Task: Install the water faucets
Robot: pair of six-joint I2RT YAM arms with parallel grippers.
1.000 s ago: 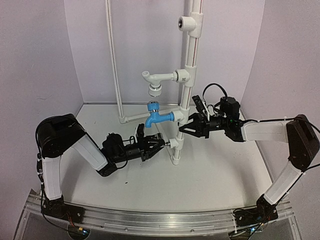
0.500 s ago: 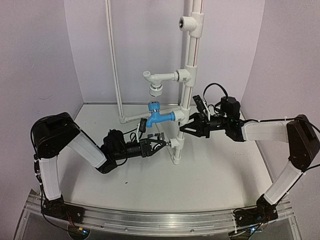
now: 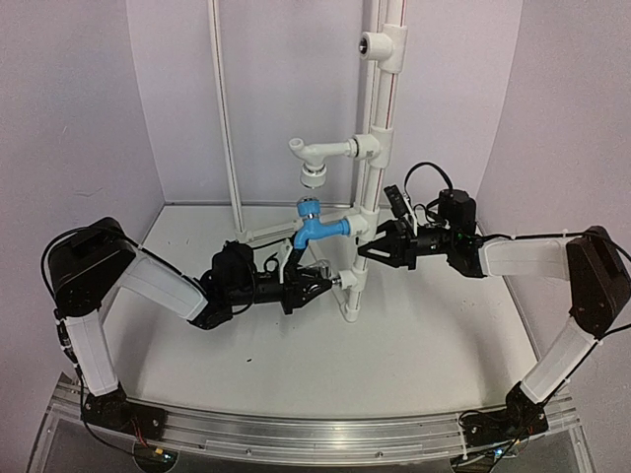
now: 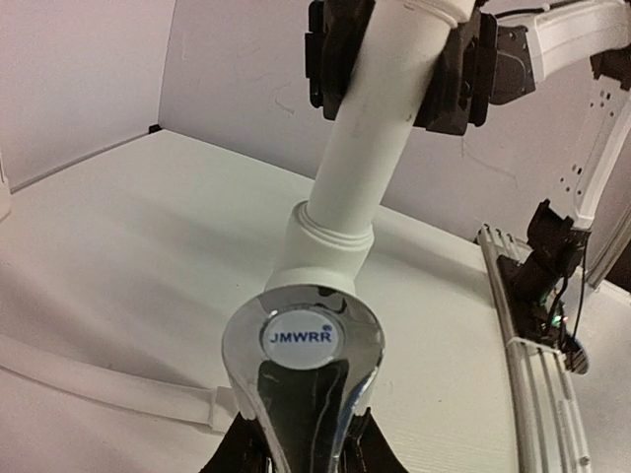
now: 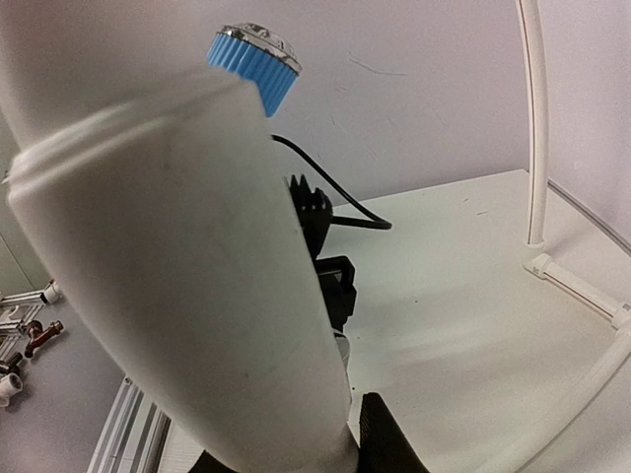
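A shiny silver water faucet [image 3: 321, 273] with a "JMWRR" cap [image 4: 302, 337] is held in my left gripper [image 3: 314, 284], which is shut on its body [image 4: 301, 448]. The faucet's far end sits at the white tee fitting [image 4: 330, 251] low on the upright white pipe [image 3: 361, 246]. My right gripper [image 3: 368, 246] is shut on that pipe just above; in the left wrist view its black fingers [image 4: 461, 69] clamp the pipe from both sides. In the right wrist view the pipe [image 5: 177, 276] fills the left half, with one finger [image 5: 389, 443] showing beside it.
A blue plastic tap [image 3: 317, 230] with a ribbed knob [image 5: 254, 57] sticks out of the pipe above the silver faucet. Higher up hangs a white tap [image 3: 314, 163], and an empty tee [image 3: 380, 44] near the top. A thin white pipe frame [image 3: 225, 118] stands at the back left.
My left arm has swung and rolled at the wrist with the silver faucet held against the tee. The pipe stand has leaned slightly right. The right gripper stays clamped.
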